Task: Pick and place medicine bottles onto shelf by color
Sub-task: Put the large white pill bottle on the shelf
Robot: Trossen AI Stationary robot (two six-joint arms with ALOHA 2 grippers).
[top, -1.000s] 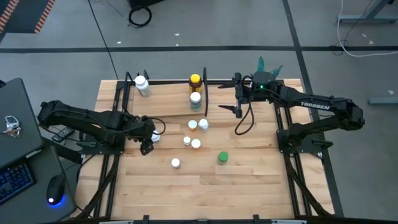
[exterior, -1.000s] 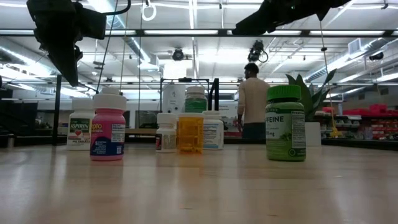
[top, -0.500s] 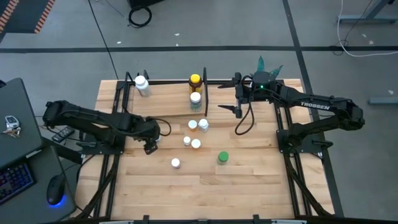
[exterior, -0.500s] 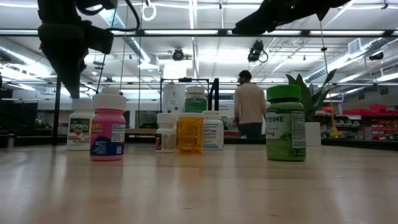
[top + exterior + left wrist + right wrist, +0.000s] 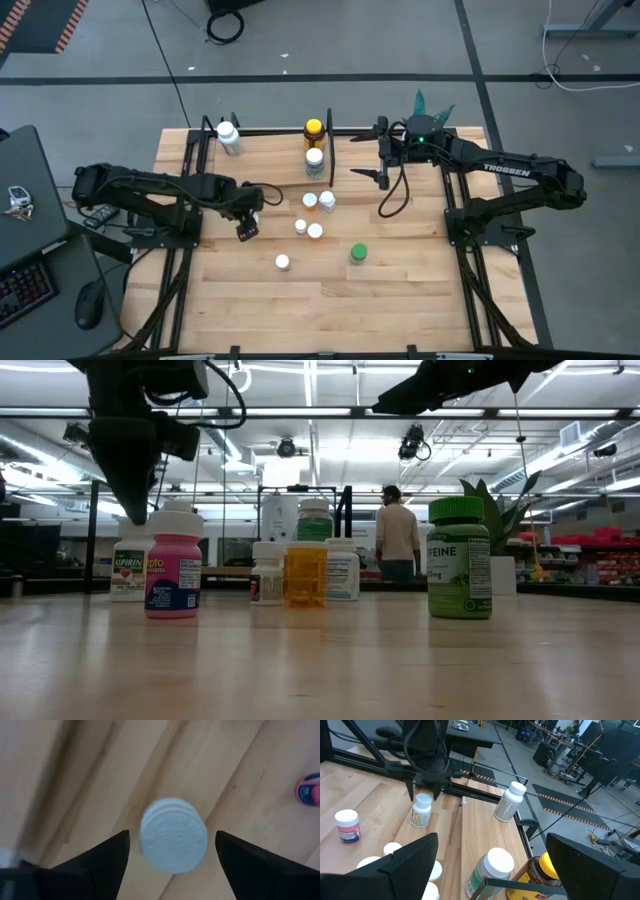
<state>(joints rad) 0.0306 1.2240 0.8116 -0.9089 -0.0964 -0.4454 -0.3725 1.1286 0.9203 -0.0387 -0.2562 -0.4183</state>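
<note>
White-capped bottle [image 5: 173, 841] upright (cap skyward).

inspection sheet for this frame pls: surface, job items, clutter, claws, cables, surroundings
Surface: slatted wood table, bare at the near end.
Job's things: aspirin bottle under the left claw; green bottle alone; yellow-capped amber bottle on the shelf.
Clutter: potted plant at the far edge.
Grippers: left claw open, straddling the aspirin cap; right claw open, by the shelf.
Cables: black cable looping off the right arm.
Surroundings: a person beyond the table.
</note>
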